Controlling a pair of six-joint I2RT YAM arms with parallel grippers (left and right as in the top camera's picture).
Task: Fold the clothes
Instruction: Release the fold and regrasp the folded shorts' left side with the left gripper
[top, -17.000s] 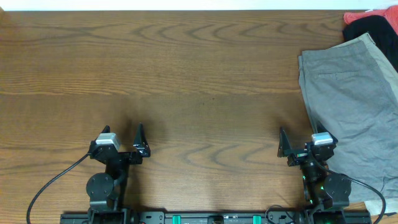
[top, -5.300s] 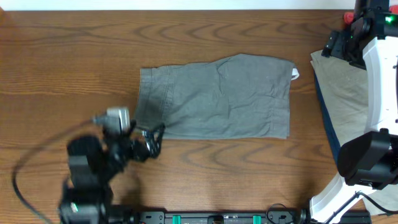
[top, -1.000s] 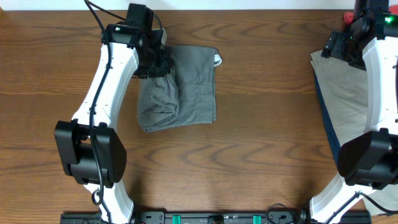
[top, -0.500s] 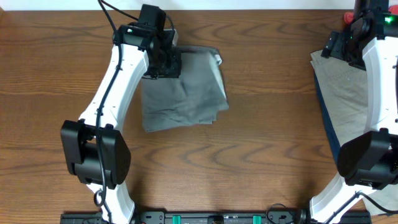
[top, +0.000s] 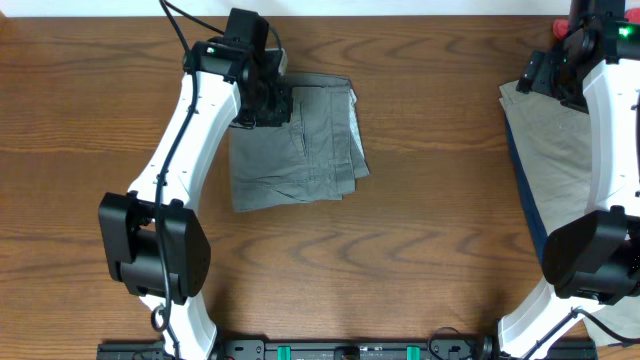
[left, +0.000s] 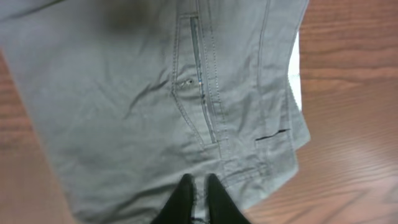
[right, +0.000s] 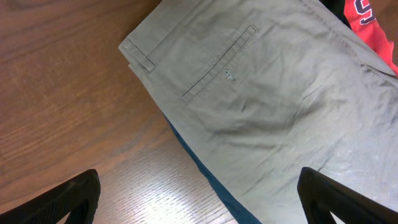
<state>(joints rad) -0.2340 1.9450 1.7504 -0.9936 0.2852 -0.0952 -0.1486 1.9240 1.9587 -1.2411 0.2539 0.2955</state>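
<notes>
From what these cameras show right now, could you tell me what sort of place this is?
Probably a robotics lab bench rather than a home: a left arm and a right arm work at a wood-grain table, with folded grey-green shorts and beige shorts piled on other garments.

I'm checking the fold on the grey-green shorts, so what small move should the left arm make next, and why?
Probably keep the left hand closed and lower it onto the shorts to smooth them. The grey-green shorts already lie doubled over, flat on the table, with the closed, empty hand hovering above them. The layers fan out at one corner, so a tug could worsen it.
</notes>
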